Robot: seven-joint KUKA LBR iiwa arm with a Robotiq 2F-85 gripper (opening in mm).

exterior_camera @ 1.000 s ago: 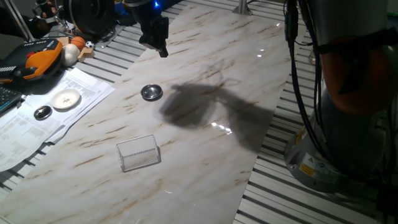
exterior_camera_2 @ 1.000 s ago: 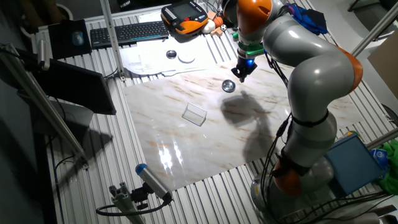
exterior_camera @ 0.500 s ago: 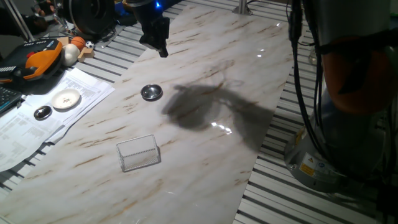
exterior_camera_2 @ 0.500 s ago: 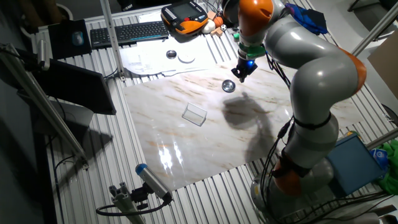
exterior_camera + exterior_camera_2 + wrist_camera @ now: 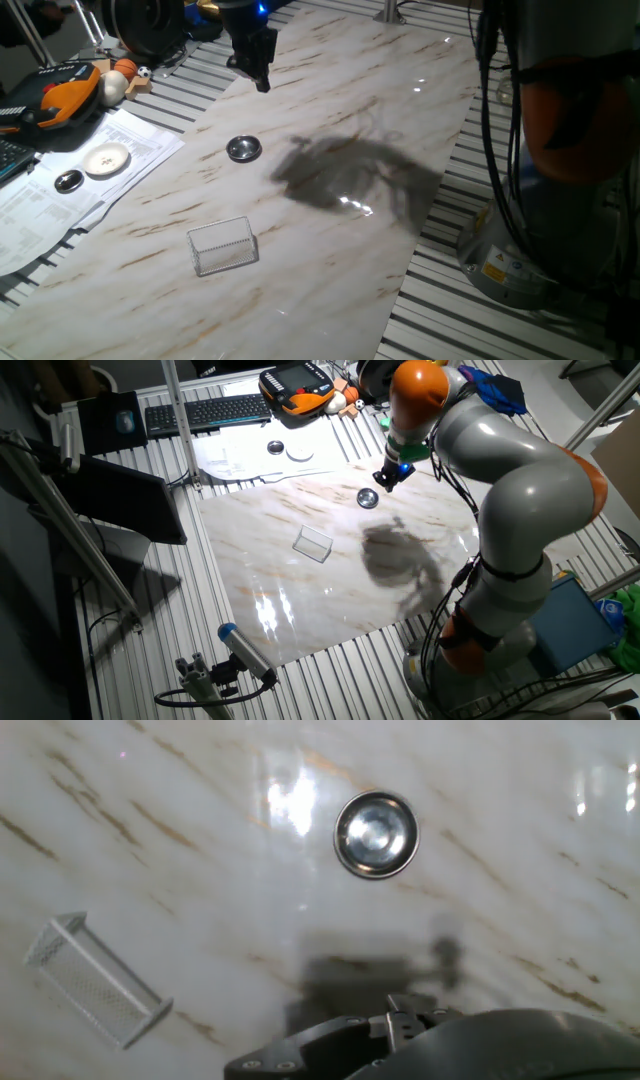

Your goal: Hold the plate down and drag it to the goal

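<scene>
The plate (image 5: 243,149) is a small shiny silver dish lying on the marble tabletop. It also shows in the other fixed view (image 5: 368,498) and in the hand view (image 5: 376,833). The goal (image 5: 222,245) is a see-through mesh rectangle nearer the front; it also shows in the other fixed view (image 5: 313,543) and at the left of the hand view (image 5: 95,980). My gripper (image 5: 262,82) hangs above the table beyond the plate, not touching it. Its fingers look shut together and empty in the other fixed view (image 5: 383,484) and at the bottom of the hand view (image 5: 400,1010).
A white round disc (image 5: 106,158) and a small dark disc (image 5: 68,181) lie on papers (image 5: 40,215) to the left. An orange pendant (image 5: 60,95) and a keyboard (image 5: 200,412) sit beyond them. The robot base (image 5: 520,250) stands right of the marble slab.
The arm's upper links swung and its shadow on the marble shifted right. The gripper stayed where it was. The plate and the goal have not moved.
</scene>
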